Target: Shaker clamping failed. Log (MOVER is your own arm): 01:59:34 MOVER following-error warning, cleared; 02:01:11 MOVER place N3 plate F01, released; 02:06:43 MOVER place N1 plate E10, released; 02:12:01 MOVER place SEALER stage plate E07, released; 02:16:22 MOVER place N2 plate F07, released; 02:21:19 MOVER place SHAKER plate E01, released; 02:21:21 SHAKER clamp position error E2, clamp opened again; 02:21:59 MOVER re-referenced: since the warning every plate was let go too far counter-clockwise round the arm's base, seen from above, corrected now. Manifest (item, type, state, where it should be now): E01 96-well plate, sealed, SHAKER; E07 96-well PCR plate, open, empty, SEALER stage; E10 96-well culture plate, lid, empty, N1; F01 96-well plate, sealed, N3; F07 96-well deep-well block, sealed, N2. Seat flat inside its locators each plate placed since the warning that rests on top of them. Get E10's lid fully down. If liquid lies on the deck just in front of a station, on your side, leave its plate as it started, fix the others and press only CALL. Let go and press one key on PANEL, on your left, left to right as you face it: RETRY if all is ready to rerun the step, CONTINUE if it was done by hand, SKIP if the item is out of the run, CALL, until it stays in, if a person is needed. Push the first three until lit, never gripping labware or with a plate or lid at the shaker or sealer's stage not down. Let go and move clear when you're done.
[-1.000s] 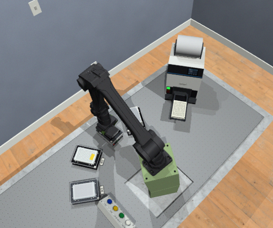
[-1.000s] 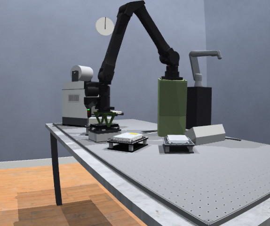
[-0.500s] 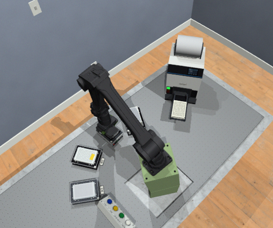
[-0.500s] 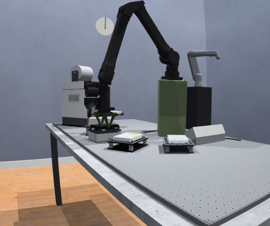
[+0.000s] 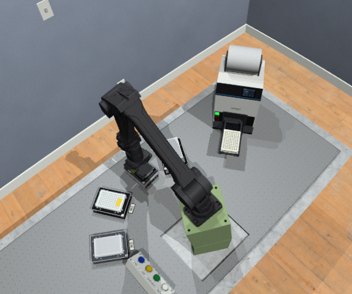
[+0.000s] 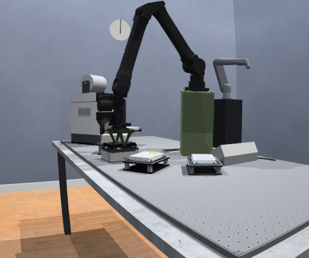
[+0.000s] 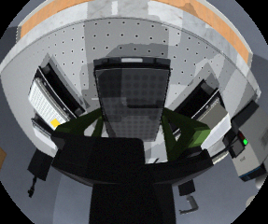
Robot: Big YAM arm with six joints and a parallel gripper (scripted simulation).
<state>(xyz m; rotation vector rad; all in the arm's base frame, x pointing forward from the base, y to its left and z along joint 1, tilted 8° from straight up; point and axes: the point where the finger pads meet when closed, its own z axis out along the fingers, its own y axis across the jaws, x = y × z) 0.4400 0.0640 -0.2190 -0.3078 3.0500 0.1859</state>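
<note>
My gripper (image 5: 141, 171) stands over the shaker (image 6: 117, 154) at the far left of the deck. It is shut on a dark sealed plate (image 7: 133, 96). The green fingers (image 6: 120, 137) clasp the plate's two long sides, as the wrist view shows (image 7: 134, 130). The plate sits low at the shaker's top (image 5: 145, 173); I cannot tell if it lies flat inside the locators. The sealer (image 5: 238, 95) holds a white PCR plate (image 5: 230, 141) on its stage. The key panel (image 5: 151, 273) lies at the front with blue, yellow, green and white keys.
A nest with a white plate bearing a yellow patch (image 5: 111, 202) and a nest with a white sealed plate (image 5: 108, 247) stand near the panel. A third nest (image 5: 176, 148) is partly hidden behind my arm. My green pedestal (image 5: 208, 221) is mid-deck.
</note>
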